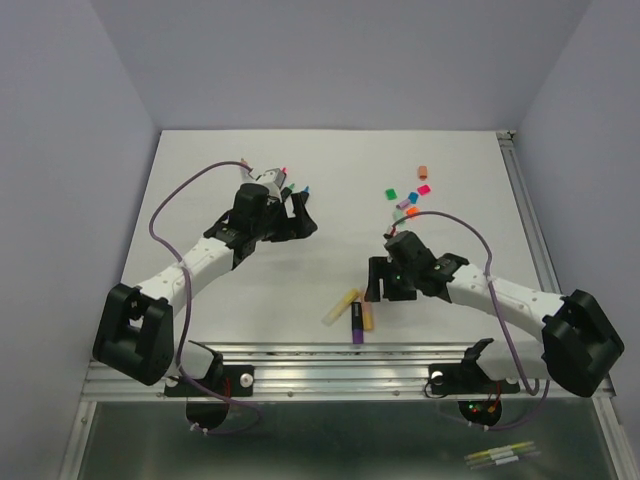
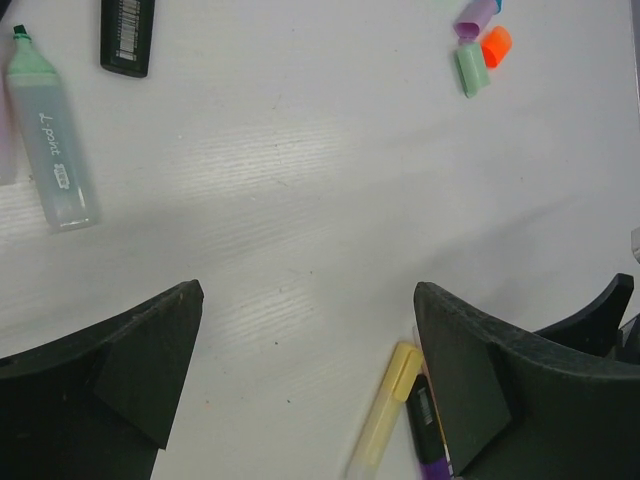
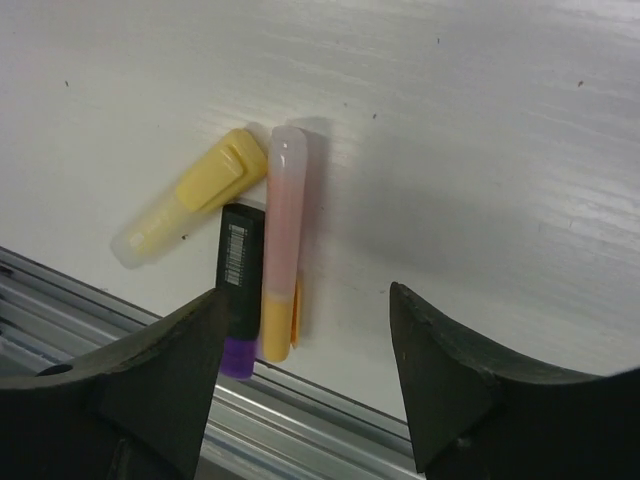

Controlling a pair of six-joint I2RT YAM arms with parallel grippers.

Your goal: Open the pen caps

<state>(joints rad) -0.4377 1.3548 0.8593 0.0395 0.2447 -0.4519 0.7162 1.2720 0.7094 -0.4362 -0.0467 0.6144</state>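
**Q:** Nearest the edge?
**A:** Three pens by the rail point(image 3: 310, 430), close together, all capped: yellow pen point(image 3: 190, 195), black pen point(image 3: 240, 255) with purple cap point(image 3: 238, 358), pink pen point(image 3: 283, 200) with orange cap point(image 3: 275, 330). My right pincer point(image 3: 305, 295) hangs over them, jaws apart, nothing held.

**Q:** Left side?
**A:** My left pincer point(image 2: 308, 295) gapes wide, empty. Beyond it lies a green highlighter point(image 2: 50, 140), tip bare, near a black barrel point(image 2: 127, 35).

**Q:** Caps?
**A:** Loose pen caps point(image 1: 424, 189) cluster far right. Judgement: mostly done, three to open.

End effector point(image 2: 305, 300) open, empty; uncapped green pen point(image 2: 52, 140) upper left.
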